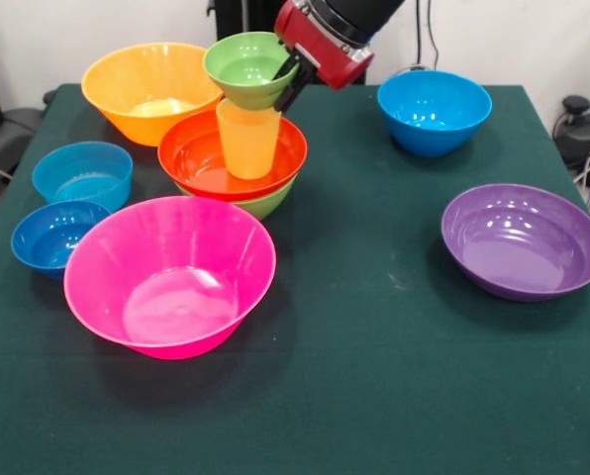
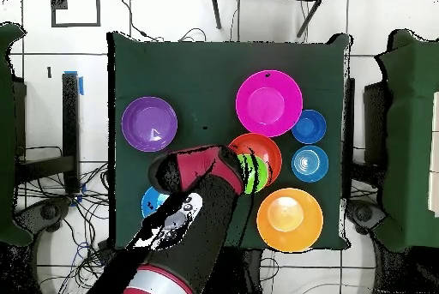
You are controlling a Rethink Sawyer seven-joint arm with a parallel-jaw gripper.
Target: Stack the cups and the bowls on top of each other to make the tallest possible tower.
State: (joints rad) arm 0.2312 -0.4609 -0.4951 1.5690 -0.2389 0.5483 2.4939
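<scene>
**Green bowl pinched on top of the pile**

Your claw (image 1: 292, 77) is pinching the rim of the small green bowl (image 1: 247, 67), one black finger inside the rim and one outside. That bowl sits tilted on the mouth of the yellow cup (image 1: 247, 139). You can see the cup standing upright in the red-orange bowl (image 1: 198, 156), which nests in a medium green bowl (image 1: 267, 204) on the dark green surface (image 1: 374, 376).

Around the tower you have the orange bowl (image 1: 142, 87) just behind it, the big pink bowl (image 1: 166, 272) just in front, and two blue bowls (image 1: 82, 173) (image 1: 52, 236) beside the pink one. Another blue bowl (image 1: 434, 109) and the purple bowl (image 1: 523, 240) stand well apart on the other side.

From overhead, the arm (image 2: 193, 222) covers one side of the tower; only part of the small green bowl (image 2: 249, 173) and the red-orange bowl (image 2: 264, 149) show.
</scene>
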